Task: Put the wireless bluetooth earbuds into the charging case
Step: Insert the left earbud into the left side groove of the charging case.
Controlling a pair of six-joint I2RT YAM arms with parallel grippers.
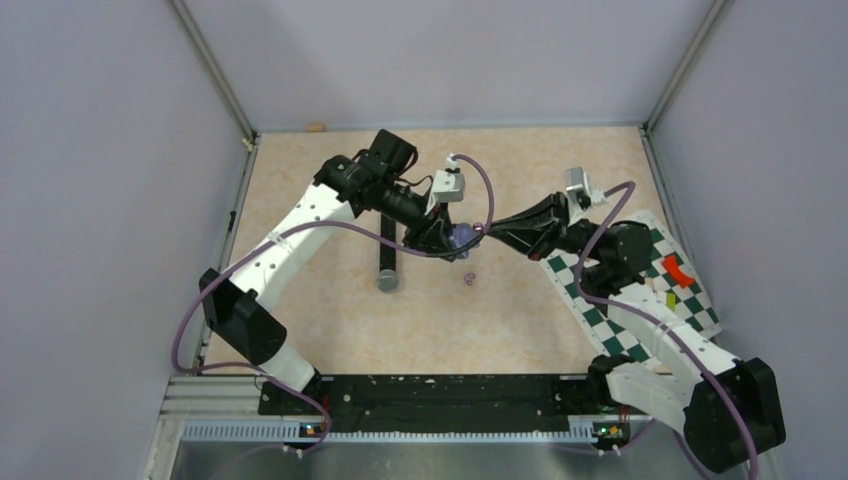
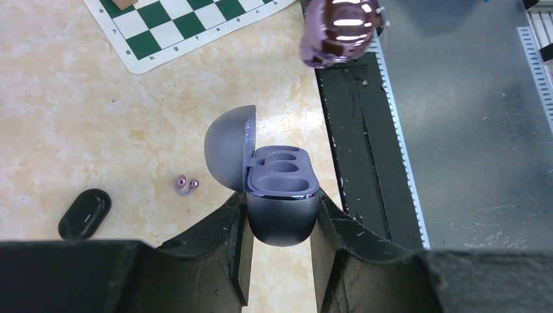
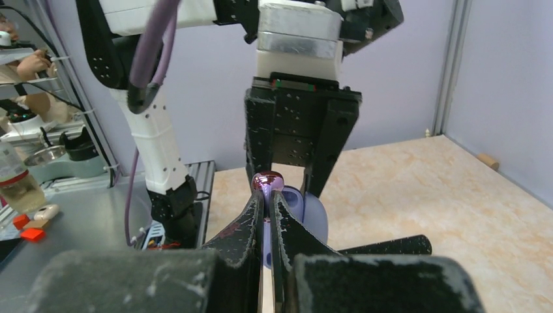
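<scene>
My left gripper [image 2: 282, 220] is shut on the lower shell of the purple-grey charging case [image 2: 280, 176], held above the table with its lid open and both sockets empty. My right gripper [image 3: 268, 197] is shut on one shiny purple earbud [image 3: 268, 180], pinched at the fingertips just in front of the case [image 3: 314, 212]. The left wrist view shows that earbud [image 2: 339, 29] hanging beyond the case's open top. A second purple earbud [image 1: 469, 278] lies on the table below the case [image 1: 462, 238], and shows to the case's left [image 2: 186, 185].
A black microphone [image 1: 388, 262] lies on the table left of the loose earbud. A green-and-white checkered mat [image 1: 640, 290] with small coloured pieces covers the right side under the right arm. A black rail [image 1: 430, 392] runs along the near edge.
</scene>
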